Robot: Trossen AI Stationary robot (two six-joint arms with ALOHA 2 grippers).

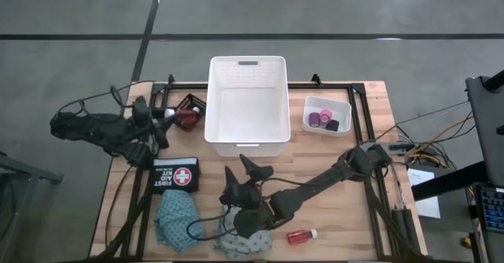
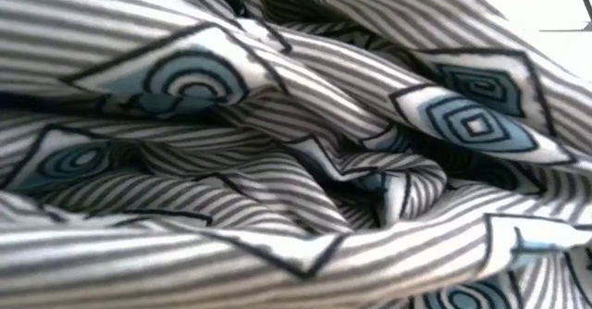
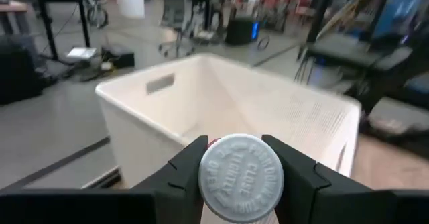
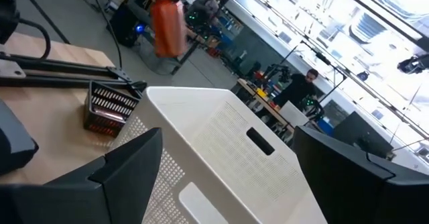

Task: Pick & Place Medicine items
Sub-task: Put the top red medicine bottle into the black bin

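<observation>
White-capped red bottle (image 3: pixel 241 177) sits clamped in my left claw (image 1: pixel 172 116), just left of the white basket (image 1: pixel 246 141), held high. My right claw (image 1: pixel 248 173) hangs spread and empty near the grey cloth (image 1: pixel 240 243) and another red bottle (image 1: pixel 299 235) on the tabletop (image 1: pixel 346 208)

Lighting is even and diffuse from overhead; shadows on the wooden slatted table (image 1: pixel 331 161) are faint. The grey striped patterned cloth (image 2: pixel 296 161) fills the low view, soft-focused. The left wrist-view background is blurred.
</observation>
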